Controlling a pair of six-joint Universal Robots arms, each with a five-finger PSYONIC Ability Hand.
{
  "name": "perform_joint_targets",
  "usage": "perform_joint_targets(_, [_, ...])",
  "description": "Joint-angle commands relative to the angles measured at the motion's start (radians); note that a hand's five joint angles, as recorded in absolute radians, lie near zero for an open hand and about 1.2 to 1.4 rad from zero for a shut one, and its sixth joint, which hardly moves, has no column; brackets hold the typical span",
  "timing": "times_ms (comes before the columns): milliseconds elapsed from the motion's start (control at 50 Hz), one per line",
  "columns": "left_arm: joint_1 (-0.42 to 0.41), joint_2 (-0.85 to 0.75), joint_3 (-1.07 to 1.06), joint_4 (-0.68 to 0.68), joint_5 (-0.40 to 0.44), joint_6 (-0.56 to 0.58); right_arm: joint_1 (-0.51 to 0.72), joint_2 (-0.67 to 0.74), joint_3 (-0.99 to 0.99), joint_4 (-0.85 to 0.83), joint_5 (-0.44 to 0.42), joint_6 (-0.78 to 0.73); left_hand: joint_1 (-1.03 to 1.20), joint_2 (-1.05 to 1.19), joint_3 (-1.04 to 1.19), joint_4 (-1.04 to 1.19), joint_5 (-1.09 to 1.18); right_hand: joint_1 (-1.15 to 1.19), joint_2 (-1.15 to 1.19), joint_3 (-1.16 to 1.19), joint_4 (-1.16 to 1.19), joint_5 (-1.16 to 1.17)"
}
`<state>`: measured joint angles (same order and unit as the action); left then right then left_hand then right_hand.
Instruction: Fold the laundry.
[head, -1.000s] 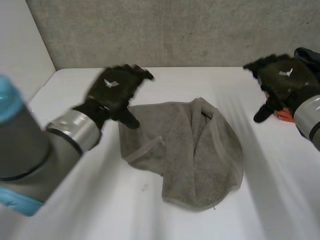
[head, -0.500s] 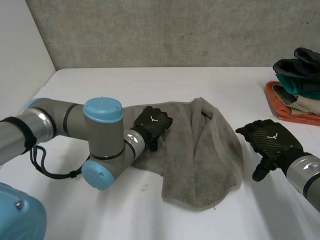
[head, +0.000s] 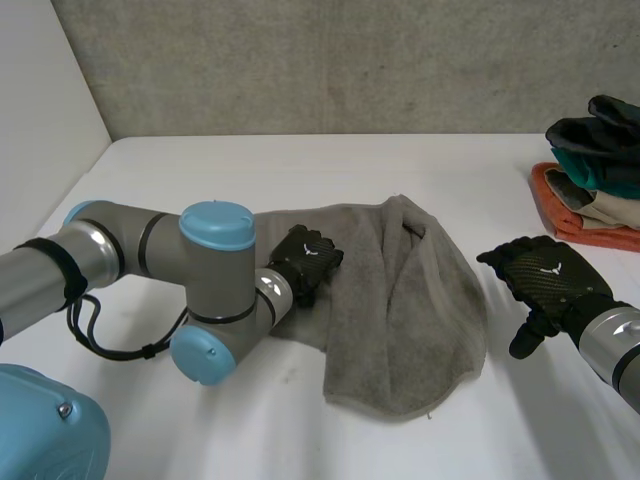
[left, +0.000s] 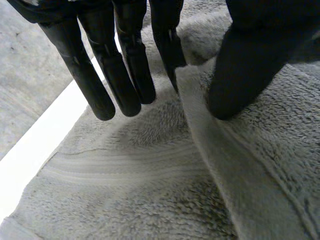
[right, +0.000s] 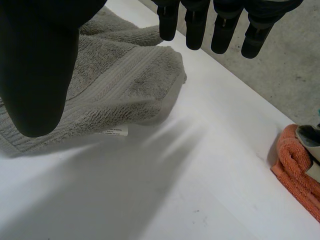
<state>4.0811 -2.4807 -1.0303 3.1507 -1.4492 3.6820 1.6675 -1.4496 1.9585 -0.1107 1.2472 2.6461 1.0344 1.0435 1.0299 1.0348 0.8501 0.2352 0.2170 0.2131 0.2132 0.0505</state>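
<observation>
**A:** How will the grey towel handle?

**B:** Soft, limp and light, I'd judge. It is thick terry that will sag wherever it isn't held. It should be grippy rather than slippery, and there is nothing to break. It lies in the middle of the white table, rumpled and partly doubled over itself.

**A:** Which way does it run?

**B:** Its long axis goes near to far, leaning a little. The rounded hemmed end is nearest, the bunched end is farthest, and a flap spreads to the left.

**A:** Where should it be taken hold of?

**B:** At the hems and corners, probably its firmest parts. The left hand is on the left flap. Its fingers are straight over the pile and its thumb is down against a doubled-over hem, with nothing clasped. The right hand hovers over bare table just right of the towel, fingers straight and apart, and holds nothing. The right-side hem looks the likeliest grip for it.

**A:** And beyond?

**B:** A stack of folded cloths sits at the far right, well apart.
</observation>
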Motion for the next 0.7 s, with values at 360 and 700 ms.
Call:
perform_joint_targets(360, [-0.041,0.434,-0.144,-0.081,-0.200,-0.022,0.023,-0.002,0.000,0.149,0.005,-0.022,0.362,0.353,0.366,0.361,0.372,-0.061,-0.042,-0.039,-0.039,-0.050])
perform_joint_targets(700, [-0.002,0.655,-0.241,-0.083,-0.197,-0.174,0.221,0.272,-0.088,-0.165,0.147,0.112,0.362,0.353,0.366,0.361,0.372,1.161,1.179,1.183,1.183,1.171])
